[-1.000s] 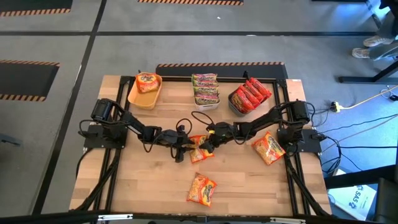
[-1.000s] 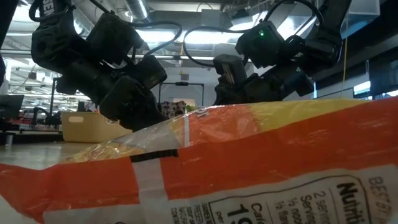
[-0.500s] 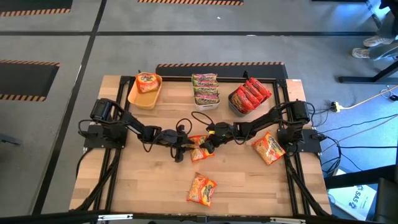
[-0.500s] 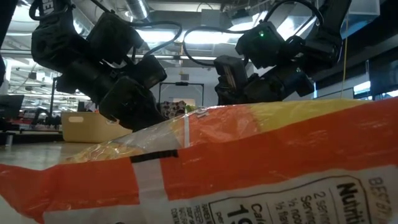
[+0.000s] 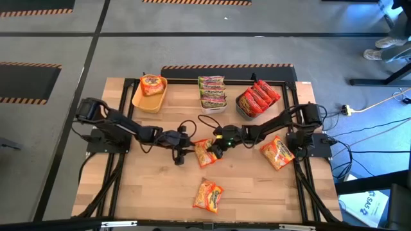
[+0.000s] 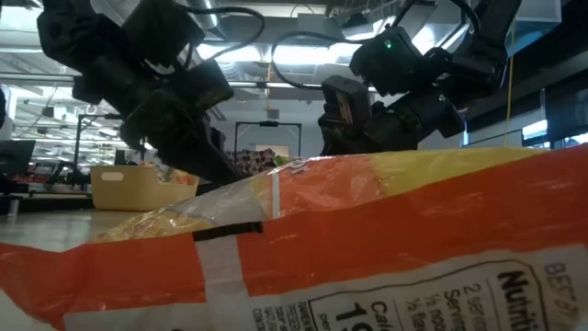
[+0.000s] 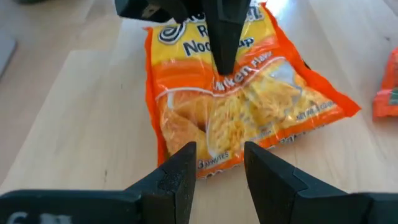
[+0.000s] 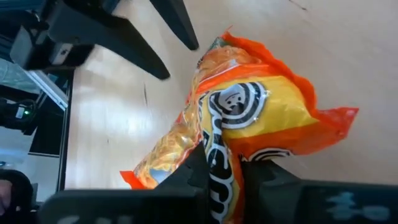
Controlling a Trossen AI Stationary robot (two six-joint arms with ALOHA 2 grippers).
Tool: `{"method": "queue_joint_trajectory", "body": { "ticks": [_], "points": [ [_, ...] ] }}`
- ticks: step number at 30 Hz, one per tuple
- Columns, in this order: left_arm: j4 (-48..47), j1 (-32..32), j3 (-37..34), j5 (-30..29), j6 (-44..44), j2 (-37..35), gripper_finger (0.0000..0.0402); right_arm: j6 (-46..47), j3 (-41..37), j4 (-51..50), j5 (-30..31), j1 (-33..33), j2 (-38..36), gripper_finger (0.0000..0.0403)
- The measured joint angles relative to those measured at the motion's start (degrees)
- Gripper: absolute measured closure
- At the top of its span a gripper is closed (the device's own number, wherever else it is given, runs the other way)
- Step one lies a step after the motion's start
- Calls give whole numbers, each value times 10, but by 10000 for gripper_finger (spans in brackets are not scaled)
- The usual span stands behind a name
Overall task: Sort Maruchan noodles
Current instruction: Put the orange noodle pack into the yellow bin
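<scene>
Wooden table (image 5: 154, 192), three bins, three loose orange packets, right end effector (image 5: 216, 145) pinching one packet (image 5: 205, 153), left end effector (image 5: 182, 156) spread.

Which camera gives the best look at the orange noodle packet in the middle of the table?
The left wrist view: the middle packet fills it, label readable. The right wrist view shows it pinched by the right gripper; the high view shows it small.

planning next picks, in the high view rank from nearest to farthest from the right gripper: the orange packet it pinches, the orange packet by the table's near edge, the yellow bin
1. Orange ramen packet, mid-table, pinched in the right gripper.
2. Orange packet by the near edge, in front of the gripper.
3. Yellow plastic bin, far-left corner, farthest.
</scene>
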Motion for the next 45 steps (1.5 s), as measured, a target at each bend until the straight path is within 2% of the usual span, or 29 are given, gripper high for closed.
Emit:
{"method": "queue_joint_trajectory", "body": {
  "ticks": [3,7,14,19,25,30,33,35,45],
  "points": [
    [1,0,0,0,6,-13,273,-19,3,3,0,0,-6,373],
    [6,0,1,-1,9,-19,273,-65,27,-49,-5,0,-22,373],
    [5,3,1,-57,-5,-19,271,-204,120,-265,11,0,-38,373],
    [16,14,4,-22,-19,-19,243,-309,191,-398,31,1,-38,373],
    [5,31,30,35,-26,-31,178,-393,256,-508,53,1,-38,373],
    [-11,47,44,36,-26,-49,136,-418,276,-541,84,5,-38,373],
    [-10,61,44,62,-37,-48,123,-446,280,-537,97,13,-38,373],
    [-6,67,45,83,-39,-37,119,-461,283,-536,105,17,-38,373],
    [0,67,44,108,-37,-15,122,-478,288,-514,115,17,-38,372]
  ]
}}
